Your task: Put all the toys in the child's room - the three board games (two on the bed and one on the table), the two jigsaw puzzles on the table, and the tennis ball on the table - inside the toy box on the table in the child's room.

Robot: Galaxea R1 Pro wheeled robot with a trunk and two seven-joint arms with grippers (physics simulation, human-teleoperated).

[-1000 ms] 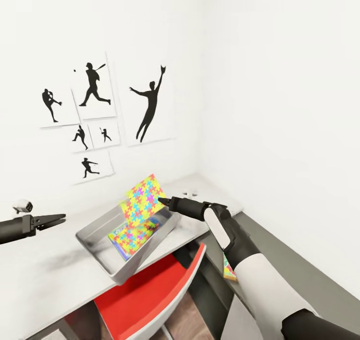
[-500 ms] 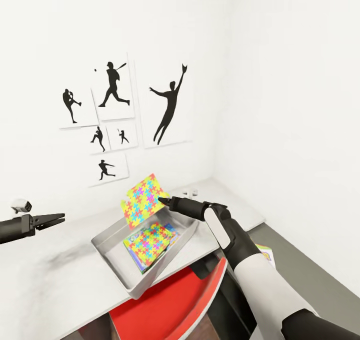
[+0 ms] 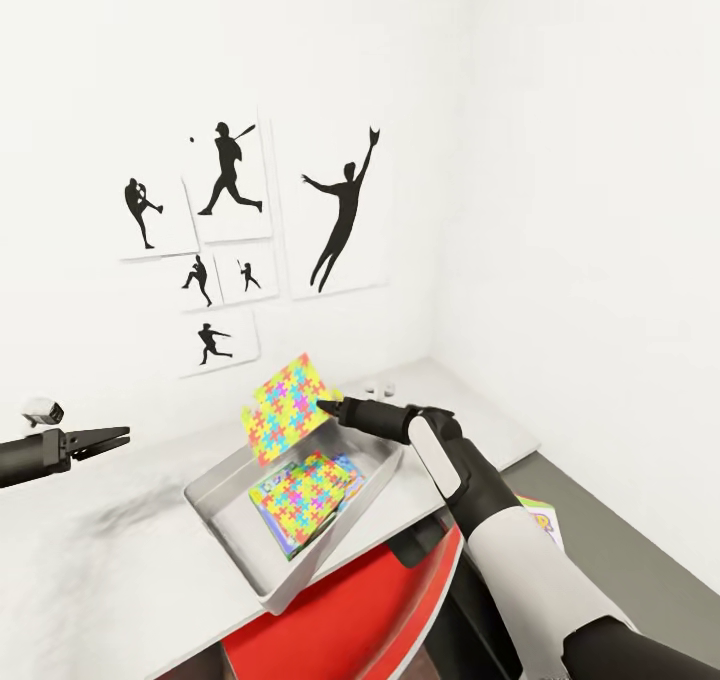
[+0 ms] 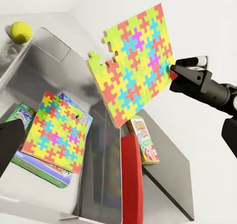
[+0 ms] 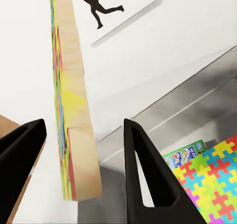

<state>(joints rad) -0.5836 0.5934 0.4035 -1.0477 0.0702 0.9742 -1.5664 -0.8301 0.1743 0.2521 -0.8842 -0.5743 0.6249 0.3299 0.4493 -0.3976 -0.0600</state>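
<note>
From the head, the right gripper (image 3: 327, 405) pinches a puzzle (image 3: 285, 409) upright over the toy box (image 3: 232, 535), where another puzzle (image 3: 303, 487) lies. The left gripper (image 3: 120, 434) looks closed, empty.

Left wrist: ball (image 4: 20, 31) beside the box.

Right wrist: fingers (image 5: 143, 169) parted, puzzle edge between them.

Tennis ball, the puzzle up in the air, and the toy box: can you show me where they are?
tennis ball (image 4: 20, 31), left wrist view, middle of the yellow ball.
held jigsaw puzzle (image 3: 284, 408), head view, centre of its patterned face.
toy box (image 3: 222, 530), head view, near sloping grey wall.
</note>
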